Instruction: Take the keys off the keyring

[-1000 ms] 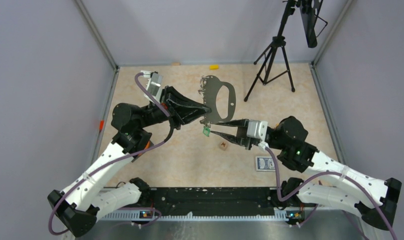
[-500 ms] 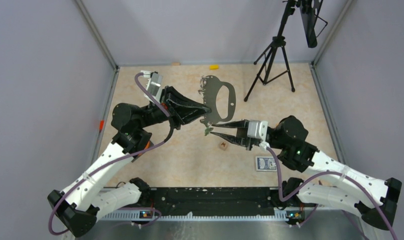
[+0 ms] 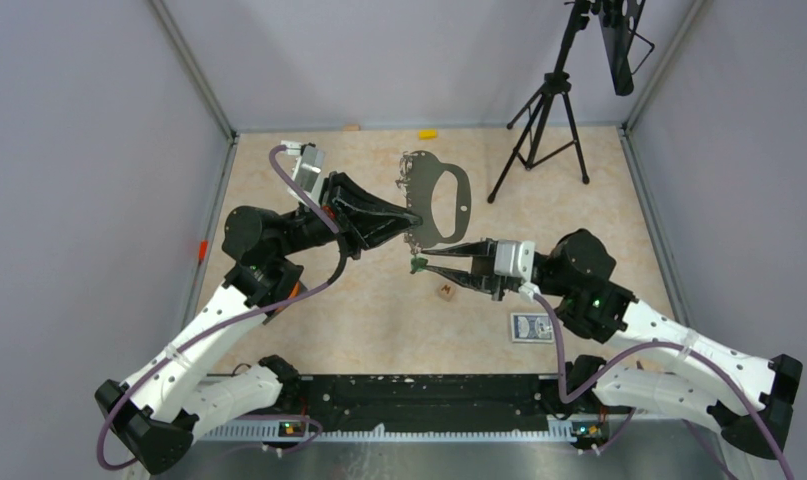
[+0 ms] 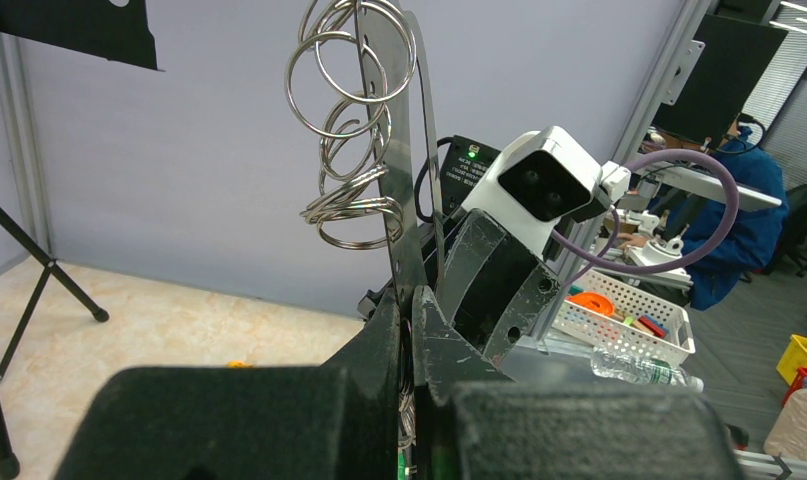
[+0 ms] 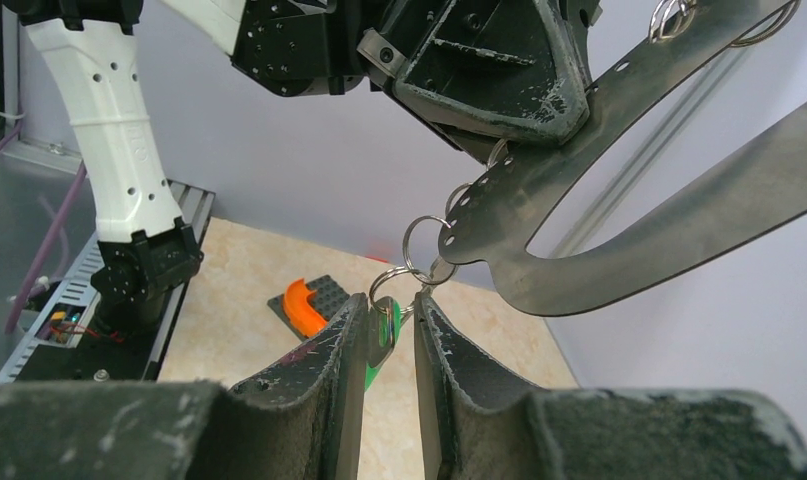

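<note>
Black rail [image 3: 409, 390] runs along the near edge of the beige table [image 3: 379, 330] and carries both arm bases. Your right arm rises from the near right corner, bends at a dark elbow and lays its forearm almost level, pointing left toward the middle of the table. A blue-backed card box [image 3: 530, 327] lies flat on the table by that elbow, and a small brown cube [image 3: 445, 292] sits just left of it, near the wrist.

Your right gripper [image 3: 420, 264] has its tips on either side of the green key [image 5: 382, 330]. In the right wrist view the key's head lies against one finger [image 5: 339, 370], and a sliver of floor shows between it and the other, so the jaws are narrowly apart, not pinched shut. The key hangs from small split rings [image 5: 424, 240] threaded through holes along the scalloped edge of the keyring [image 3: 419, 195].

Your left arm climbs from the near left corner, folds at its elbow on the left side and reaches right. Your left gripper [image 3: 411, 217] is clamped on the keyring's left edge, jaws pressed together on the thin metal. It holds the grey D-shaped plate off the table, just beyond the right gripper's tips. The left wrist view shows the plate edge-on, standing upright out of the fingers, with more rings bunched near its top.

Farther back, a black tripod [image 3: 545, 115] stands at the far right. A small yellow block [image 3: 428, 133] lies against the far wall.
</note>
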`<state>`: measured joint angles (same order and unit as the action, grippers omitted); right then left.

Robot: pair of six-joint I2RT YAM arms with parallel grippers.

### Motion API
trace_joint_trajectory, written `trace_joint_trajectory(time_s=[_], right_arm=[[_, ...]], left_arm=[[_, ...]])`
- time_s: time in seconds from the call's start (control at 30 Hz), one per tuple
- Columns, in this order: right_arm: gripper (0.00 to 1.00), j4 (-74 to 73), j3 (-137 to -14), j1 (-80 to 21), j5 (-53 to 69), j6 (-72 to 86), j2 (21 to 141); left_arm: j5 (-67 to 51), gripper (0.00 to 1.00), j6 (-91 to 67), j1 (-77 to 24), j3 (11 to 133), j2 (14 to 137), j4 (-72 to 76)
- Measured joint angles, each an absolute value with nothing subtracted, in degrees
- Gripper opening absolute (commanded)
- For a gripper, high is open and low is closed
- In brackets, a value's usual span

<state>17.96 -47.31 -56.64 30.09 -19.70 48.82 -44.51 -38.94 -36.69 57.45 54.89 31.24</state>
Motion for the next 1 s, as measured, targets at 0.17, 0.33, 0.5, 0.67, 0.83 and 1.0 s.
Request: trace_joint_trajectory(time_s=[0.17, 0.33, 0.5, 0.67, 0.83, 1.0], right_arm=[[0.23, 18.0, -47.4, -56.6, 30.3, -19.7, 48.9], [0.23, 18.0, -47.4, -56.6, 31.0, -19.7, 49.1], [0.23, 17.9, -47.4, -56.6, 31.7, -19.6, 49.3], [0.23, 17.9, -47.8, -56.6, 32.3, -19.6, 49.3], [0.24, 17.8, -47.8, -56.6, 32.6, -19.4, 49.4], [0.24, 17.8, -47.8, -56.6, 32.6, -19.3, 49.4]], left_arm=[[-44.5, 0.0, -39.1, -36.7, 57.5, 54.9, 31.2], [-44.5, 0.0, -39.0, -36.7, 57.5, 54.9, 31.2], [-44.3, 0.0, -39.0, -36.7, 57.5, 54.9, 31.2], [-44.1, 0.0, -39.0, -36.7, 57.5, 54.9, 31.2], [-44.1, 0.0, -39.0, -36.7, 57.5, 54.9, 31.2], [-44.1, 0.0, -39.0, -36.7, 57.5, 54.9, 31.2]])
